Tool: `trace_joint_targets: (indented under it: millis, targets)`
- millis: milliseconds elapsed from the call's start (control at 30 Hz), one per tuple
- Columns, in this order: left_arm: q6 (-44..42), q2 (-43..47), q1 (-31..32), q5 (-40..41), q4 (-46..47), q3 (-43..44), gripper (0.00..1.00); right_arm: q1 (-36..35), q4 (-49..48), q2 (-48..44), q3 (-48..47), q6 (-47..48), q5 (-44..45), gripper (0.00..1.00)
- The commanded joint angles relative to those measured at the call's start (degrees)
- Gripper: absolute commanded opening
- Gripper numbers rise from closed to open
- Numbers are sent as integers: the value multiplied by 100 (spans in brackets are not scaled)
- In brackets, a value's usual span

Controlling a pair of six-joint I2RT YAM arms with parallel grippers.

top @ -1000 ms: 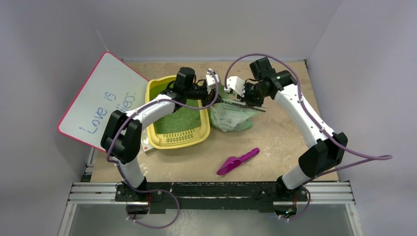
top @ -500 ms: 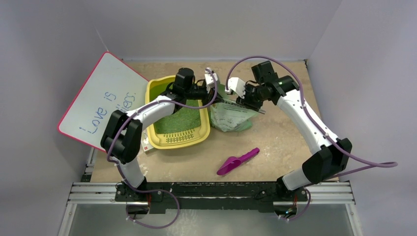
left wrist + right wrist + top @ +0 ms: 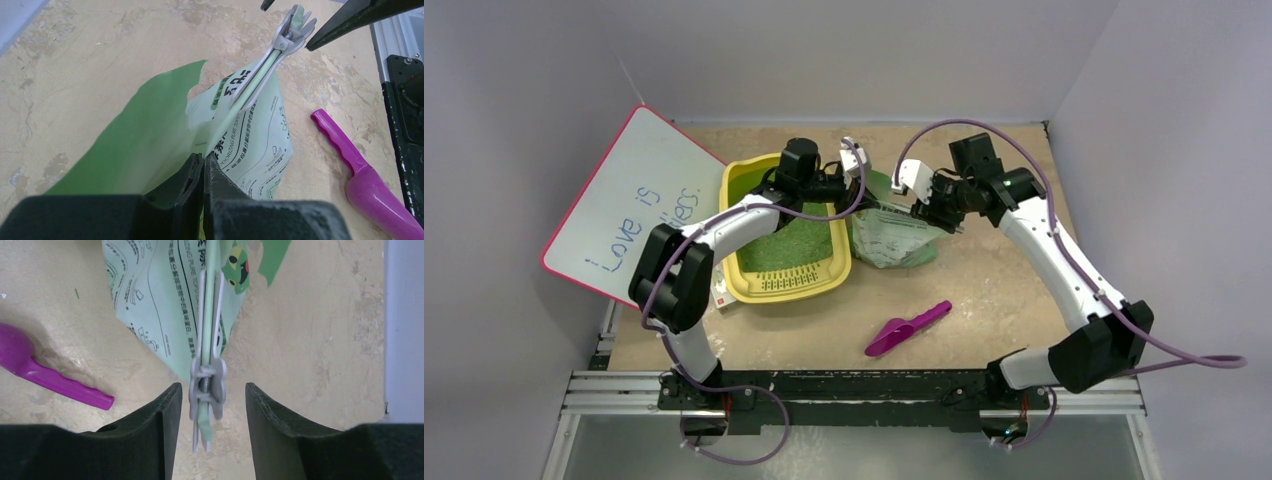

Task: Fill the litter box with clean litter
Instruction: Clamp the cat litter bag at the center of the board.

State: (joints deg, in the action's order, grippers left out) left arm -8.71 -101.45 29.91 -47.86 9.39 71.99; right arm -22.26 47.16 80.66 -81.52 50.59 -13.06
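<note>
The yellow litter box [image 3: 740, 180] sits left of centre with clean litter [image 3: 786, 245] spread green across its floor. Beside it stands the pale green printed bag [image 3: 892, 238]. My left gripper [image 3: 856, 170] is shut on the bag's upper edge [image 3: 200, 125], its jaws [image 3: 204, 161] pressed together on the film. A grey clip [image 3: 207, 382] is clamped along the bag's top [image 3: 272, 52]. My right gripper [image 3: 209, 390] is open, a finger on each side of the clip, neither one touching it. In the top view it [image 3: 922, 196] hovers at the bag's right top corner.
A purple scoop [image 3: 907, 328] lies on the table in front of the bag, also seen in the left wrist view [image 3: 367, 172] and the right wrist view [image 3: 47, 375]. A white board with a pink edge [image 3: 629, 205] leans at the left. Grey walls close in on three sides.
My right gripper has opened off the clip, and its arm has drawn back a little to the right. The left gripper and the bag have stayed put.
</note>
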Motion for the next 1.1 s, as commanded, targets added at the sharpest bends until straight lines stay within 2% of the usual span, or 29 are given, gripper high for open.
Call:
trace_joint_targets:
  millis: [0,233,400,600,767,1067]
  targets:
    - [155,306,-3,-320,548,68,0,223,-212,-364,144,15,-328,52]
    - [180,260,-3,-345,544,129,0,263,-347,-352,183,32,-601,45]
    - [185,242,-4,-352,529,159,0,260,-339,-212,136,26,-622,44]
    - [264,215,-3,-372,594,170,0,263,-438,-183,160,60,-654,34]
    - [379,214,-3,-434,723,158,0,261,-592,-230,206,201,-807,16]
    - [808,187,-4,-499,1268,80,0,249,-533,184,-159,680,-962,8]
